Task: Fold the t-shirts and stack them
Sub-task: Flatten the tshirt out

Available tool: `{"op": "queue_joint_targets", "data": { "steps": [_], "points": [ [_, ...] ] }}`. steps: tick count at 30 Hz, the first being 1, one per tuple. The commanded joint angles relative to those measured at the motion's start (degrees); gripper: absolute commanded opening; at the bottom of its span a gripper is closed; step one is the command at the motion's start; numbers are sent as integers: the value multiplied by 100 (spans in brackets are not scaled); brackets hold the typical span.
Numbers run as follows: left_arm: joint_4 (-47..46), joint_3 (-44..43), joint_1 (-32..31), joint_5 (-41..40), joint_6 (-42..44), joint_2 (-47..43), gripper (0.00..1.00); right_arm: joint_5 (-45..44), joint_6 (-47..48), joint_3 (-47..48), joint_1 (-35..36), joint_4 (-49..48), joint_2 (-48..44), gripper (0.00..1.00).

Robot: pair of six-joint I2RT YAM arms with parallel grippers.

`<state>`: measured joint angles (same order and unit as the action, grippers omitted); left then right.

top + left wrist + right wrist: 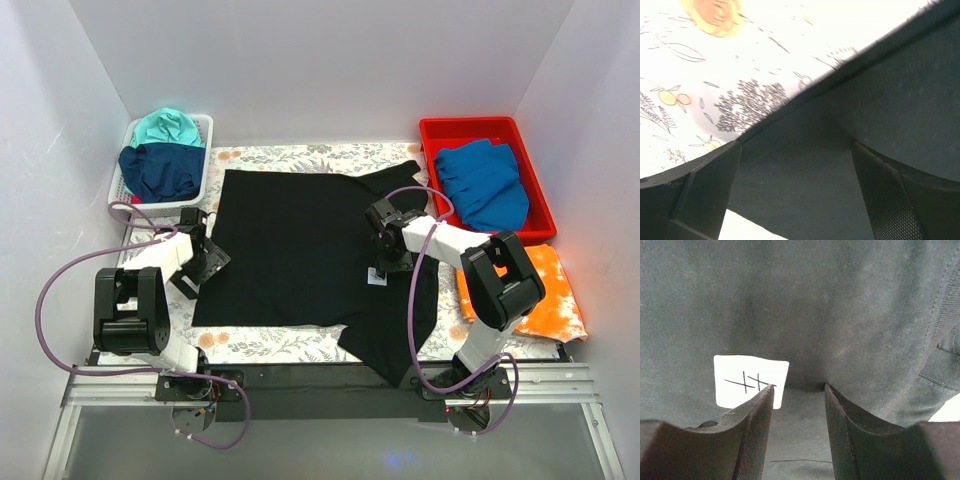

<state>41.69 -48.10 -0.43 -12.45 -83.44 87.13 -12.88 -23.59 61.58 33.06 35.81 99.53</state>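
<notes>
A large black t-shirt (295, 245) lies spread on the printed table cloth, with a small white square label (377, 279) near its right side. My left gripper (203, 262) is open at the shirt's left edge, black cloth (805, 175) lying between its fingers. My right gripper (385, 266) is open and pressed down on the black cloth (840, 315) right beside the label (747, 377). A blue shirt (484, 183) lies in the red bin. A mottled orange shirt (540, 292) lies at the right. Teal (167, 126) and navy (160, 170) shirts sit in the white basket.
The red bin (436, 132) stands at the back right and the white basket (203, 160) at the back left. The flower-and-fern table cloth (290, 155) covers the table. White walls close in the sides and back.
</notes>
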Motion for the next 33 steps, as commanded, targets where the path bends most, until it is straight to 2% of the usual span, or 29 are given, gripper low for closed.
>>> {"op": "queue_joint_targets", "data": {
  "steps": [1,5,12,19,24,29,32,33],
  "points": [
    [164,257,489,224,-392,199,93,278,48,-41,52,-30,313,52],
    [146,441,816,392,-603,67,93,234,66,82,52,-22,278,52],
    [199,371,965,410,-656,-117,93,-12,180,460,52,180,147,52],
    [-29,-305,965,462,-156,-881,92,-337,276,969,52,321,-135,52],
    [-4,-1113,922,506,310,-927,92,-443,399,1443,52,339,-206,52],
    [-381,-1202,860,1182,434,-549,92,-530,461,1778,52,374,-118,52],
    [-942,-948,799,1962,294,-206,92,-592,505,2050,-36,383,-4,53],
    [-1596,-773,781,2209,250,-197,92,-592,496,2120,-62,374,66,53]
  ]
}}
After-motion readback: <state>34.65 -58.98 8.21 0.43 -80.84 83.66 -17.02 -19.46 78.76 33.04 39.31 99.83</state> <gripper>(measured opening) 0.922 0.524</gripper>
